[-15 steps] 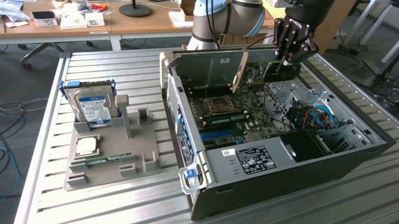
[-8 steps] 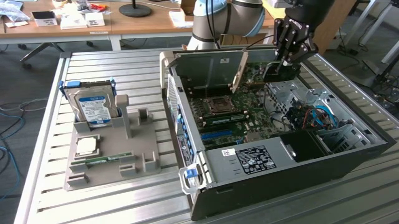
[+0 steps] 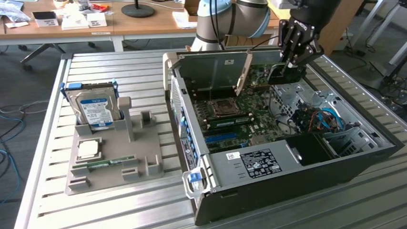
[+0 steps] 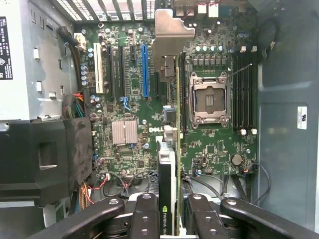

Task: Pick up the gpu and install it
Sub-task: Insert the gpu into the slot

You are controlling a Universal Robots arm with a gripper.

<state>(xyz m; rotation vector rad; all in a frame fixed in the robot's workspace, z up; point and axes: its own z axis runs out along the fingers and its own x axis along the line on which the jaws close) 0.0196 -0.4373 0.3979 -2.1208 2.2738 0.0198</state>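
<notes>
My gripper (image 3: pixel 294 56) reaches down into the open computer case (image 3: pixel 356 162) and is shut on the gpu (image 3: pixel 279 76). In the wrist view the gpu (image 4: pixel 167 164) stands edge-on between the black fingers (image 4: pixel 145 211), its dark face printed with NVIDIA. Its green board edge runs away from the gripper (image 4: pixel 169 206) to a silver end bracket (image 4: pixel 172 30) near the case's rear wall. The card hangs over the motherboard (image 4: pixel 129 94), between the blue slot (image 4: pixel 145 69) and the bare CPU socket (image 4: pixel 209 99). Whether its edge touches a slot I cannot tell.
A black shroud (image 4: pixel 45 154) and loose cables (image 4: pixel 82 189) crowd one side of the board; a power supply (image 3: pixel 258 164) fills the case's near end. On the slatted table a grey holder (image 3: pixel 121 167) carries a hard drive (image 3: pixel 95 109), a processor (image 3: pixel 87 149) and a memory stick (image 3: pixel 105 162).
</notes>
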